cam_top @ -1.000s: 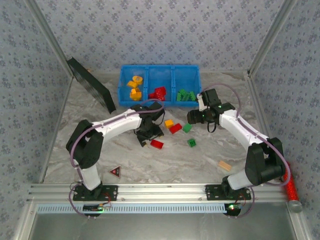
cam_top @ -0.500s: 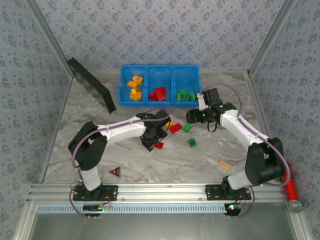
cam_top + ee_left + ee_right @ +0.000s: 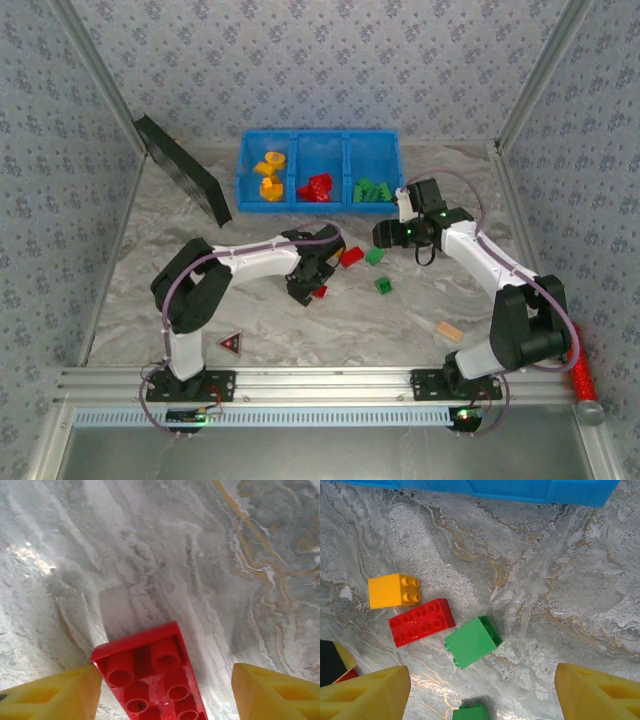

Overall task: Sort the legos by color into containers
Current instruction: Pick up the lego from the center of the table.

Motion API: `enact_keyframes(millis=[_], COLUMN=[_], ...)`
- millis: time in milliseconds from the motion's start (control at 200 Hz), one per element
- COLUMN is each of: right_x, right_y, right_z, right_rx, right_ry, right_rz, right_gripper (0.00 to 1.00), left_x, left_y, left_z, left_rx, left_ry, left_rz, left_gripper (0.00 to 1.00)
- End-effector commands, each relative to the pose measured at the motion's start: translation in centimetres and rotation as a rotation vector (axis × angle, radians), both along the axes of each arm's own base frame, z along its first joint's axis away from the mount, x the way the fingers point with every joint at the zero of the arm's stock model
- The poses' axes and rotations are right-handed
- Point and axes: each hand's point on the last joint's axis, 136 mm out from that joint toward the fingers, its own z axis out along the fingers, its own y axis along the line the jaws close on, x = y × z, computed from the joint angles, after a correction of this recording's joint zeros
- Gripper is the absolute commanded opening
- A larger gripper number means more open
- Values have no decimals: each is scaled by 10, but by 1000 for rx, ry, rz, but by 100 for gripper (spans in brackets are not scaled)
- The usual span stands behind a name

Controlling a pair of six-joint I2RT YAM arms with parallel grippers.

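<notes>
I'm thinking this job is more than half done. The blue bin is sitting at the far side of the table. It's holding yellow bits in its left box, red bits in the mid box and green bits in the right box, so the colors are going in right. I'm counting 5 bricks lying out on the table in front of the bin. My left pincer is hanging low over the flat red brick. On the L wrist cam its jaws are spread wide w/ that brick between them. One finger is touching the brick's edge or sitting just beside it, I can't tell which, and nothing is being squeezed yet. So I'm guessing this step is "grab the flat red one", and then it's going to the mid box. My right pincer is hovering near the bin's right end, jaws wide too, holding nothing. Under it on the R wrist cam, a yellow brick, a red brick and a green brick are lying just beside each other. A second green brick is sitting a bit apart. I'm leaving the wood block alone, since it's no lego.
</notes>
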Motion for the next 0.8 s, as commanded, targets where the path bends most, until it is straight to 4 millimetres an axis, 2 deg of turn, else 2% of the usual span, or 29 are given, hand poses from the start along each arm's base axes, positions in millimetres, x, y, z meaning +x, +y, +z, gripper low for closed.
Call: enact_keyframes(millis=[0,130,300,435,600,795], right_x=[-2,-1,0,-1,-4,-6], right_y=[-1,-2,-6,-8,-3,-7], right_z=[-2,-7,-9,-12,-20,-26], right_rx=[18,16,2,-8,30,95], right_ry=[13,28,32,39,80,130], right_rz=[-15,-17,-29,-33,-58,-221], right_gripper=[78,78,78,78,79,79], left_x=[0,-3,-7,2,37,110], left_y=[-6,-8,-3,3,19,22], left_z=[-11,-19,-23,-10,32,92], left_rx=[-28,-48,-50,-46,19,62], left_ry=[24,63,102,100,28,-152], left_rz=[45,42,17,-58,-217,-353], left_gripper=[61,46,34,25,22,21])
